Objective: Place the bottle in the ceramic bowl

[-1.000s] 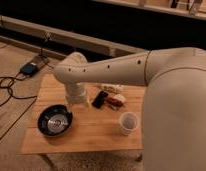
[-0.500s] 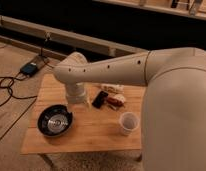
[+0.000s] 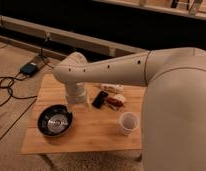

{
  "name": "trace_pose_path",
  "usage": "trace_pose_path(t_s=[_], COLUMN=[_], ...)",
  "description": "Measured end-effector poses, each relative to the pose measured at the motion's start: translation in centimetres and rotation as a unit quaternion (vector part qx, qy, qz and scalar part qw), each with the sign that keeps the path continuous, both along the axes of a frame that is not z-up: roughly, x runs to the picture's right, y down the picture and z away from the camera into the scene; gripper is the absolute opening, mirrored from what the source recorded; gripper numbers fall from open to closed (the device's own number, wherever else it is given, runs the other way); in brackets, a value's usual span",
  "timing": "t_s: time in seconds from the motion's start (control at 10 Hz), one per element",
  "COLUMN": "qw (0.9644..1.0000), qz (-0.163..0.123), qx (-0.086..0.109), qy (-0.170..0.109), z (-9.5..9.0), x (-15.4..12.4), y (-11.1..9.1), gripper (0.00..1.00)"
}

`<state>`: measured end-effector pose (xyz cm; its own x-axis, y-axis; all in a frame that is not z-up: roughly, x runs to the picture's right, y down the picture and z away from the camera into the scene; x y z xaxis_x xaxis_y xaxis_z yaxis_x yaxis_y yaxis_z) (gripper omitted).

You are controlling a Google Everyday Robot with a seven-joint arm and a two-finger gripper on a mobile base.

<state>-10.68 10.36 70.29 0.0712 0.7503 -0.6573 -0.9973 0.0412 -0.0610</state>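
The ceramic bowl (image 3: 54, 121) is round and black with a shiny silvery centre. It sits on the front left of the wooden table (image 3: 91, 135). My gripper (image 3: 79, 101) points down at the end of the white arm, just behind and to the right of the bowl, well above the table. The wrist hides most of it. A small pale shape (image 3: 83, 104) shows at the gripper's lower end and is one of its fingers.
A translucent white cup (image 3: 128, 122) stands at the front right. A flat black rectangular object (image 3: 100, 98) and some reddish packets (image 3: 116, 100) lie right of the gripper. A power box and cables (image 3: 30, 67) lie on the floor at the left.
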Motion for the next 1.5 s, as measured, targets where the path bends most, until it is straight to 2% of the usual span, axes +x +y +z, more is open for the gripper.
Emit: trace_pose_path(t_s=[1.1, 1.3, 1.5], qw=[1.0000, 0.9998, 0.9989], qz=[0.000, -0.015, -0.038], qx=[0.000, 0.007, 0.016], qy=[0.000, -0.007, -0.022], z=[0.0, 1.4, 3.9], x=[0.1, 1.3, 3.8], y=[0.0, -0.3, -0.9], gripper=[0.65, 0.65, 0.65])
